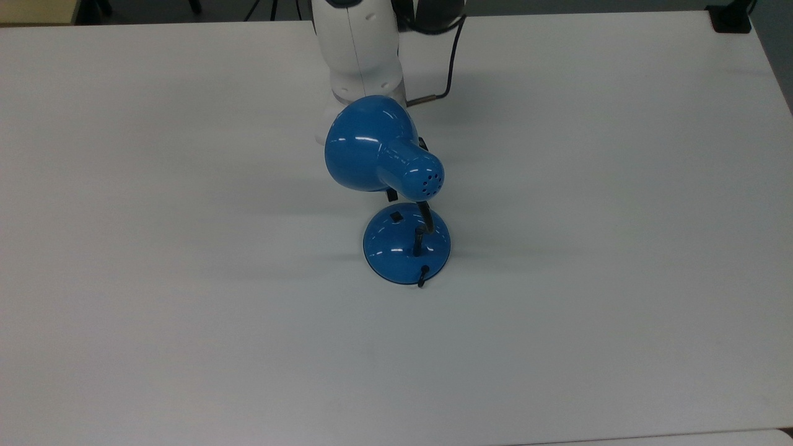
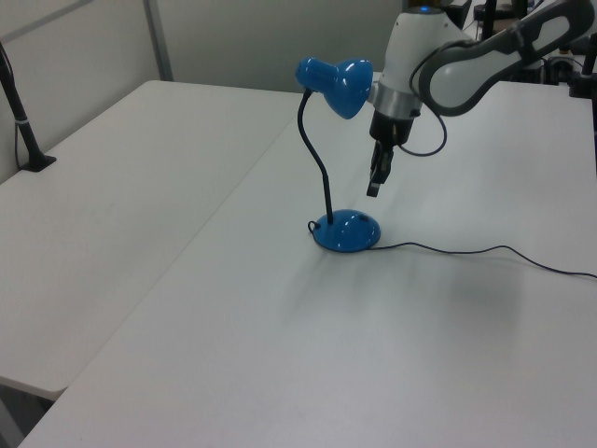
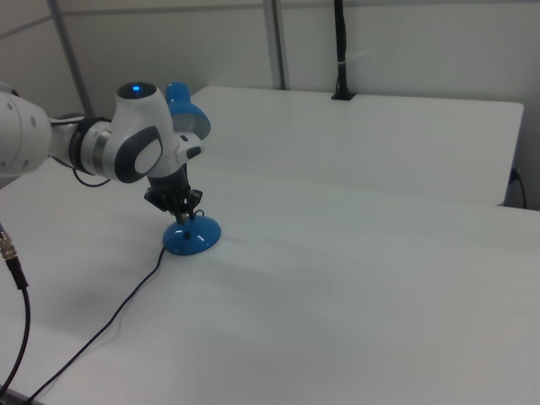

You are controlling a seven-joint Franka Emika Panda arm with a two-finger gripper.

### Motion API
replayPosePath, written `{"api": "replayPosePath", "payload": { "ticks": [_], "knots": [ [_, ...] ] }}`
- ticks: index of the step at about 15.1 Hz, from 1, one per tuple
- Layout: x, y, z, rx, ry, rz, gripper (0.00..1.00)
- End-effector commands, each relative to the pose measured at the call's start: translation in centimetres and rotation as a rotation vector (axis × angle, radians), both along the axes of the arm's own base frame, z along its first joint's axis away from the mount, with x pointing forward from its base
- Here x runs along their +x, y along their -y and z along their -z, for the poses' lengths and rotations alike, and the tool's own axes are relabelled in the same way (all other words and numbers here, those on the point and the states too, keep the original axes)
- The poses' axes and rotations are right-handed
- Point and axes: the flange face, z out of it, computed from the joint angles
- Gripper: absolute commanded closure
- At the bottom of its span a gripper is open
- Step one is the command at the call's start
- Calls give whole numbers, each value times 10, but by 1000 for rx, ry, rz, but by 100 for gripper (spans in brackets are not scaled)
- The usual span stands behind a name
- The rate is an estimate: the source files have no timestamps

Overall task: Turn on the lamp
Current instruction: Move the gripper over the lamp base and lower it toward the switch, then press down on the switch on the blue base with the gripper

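Observation:
The lamp stands upright near the middle of the white table (image 1: 186, 310). Its glossy blue shade (image 1: 375, 145) sits on a black gooseneck (image 2: 317, 159) above the round blue base (image 1: 406, 248). A small black switch (image 1: 394, 217) is on the base's far side in the top view. The lamp is unlit. My gripper (image 2: 374, 187) points down, hanging just above the base (image 2: 347, 231) on the left view's right, under the shade (image 2: 338, 82). In the top view the shade hides most of it. In the right view the gripper (image 3: 182, 214) hovers close over the base (image 3: 191, 237).
The lamp's black cord (image 2: 476, 252) trails across the table toward the left view's right edge. A second white table (image 2: 112, 187) adjoins on the left view's left, with a black clamped post (image 2: 23, 121). Another black clamp (image 1: 731, 18) sits at the top view's far right corner.

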Motion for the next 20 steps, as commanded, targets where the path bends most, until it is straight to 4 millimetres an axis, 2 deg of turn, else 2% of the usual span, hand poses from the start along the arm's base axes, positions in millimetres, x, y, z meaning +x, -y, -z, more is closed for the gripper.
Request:
{"api": "replayPosePath", "payload": {
  "ticks": [1, 20],
  "knots": [
    [6, -14, 18, 13, 24, 29, 100],
    [13, -17, 51, 4, 17, 60, 100]
  ]
}}
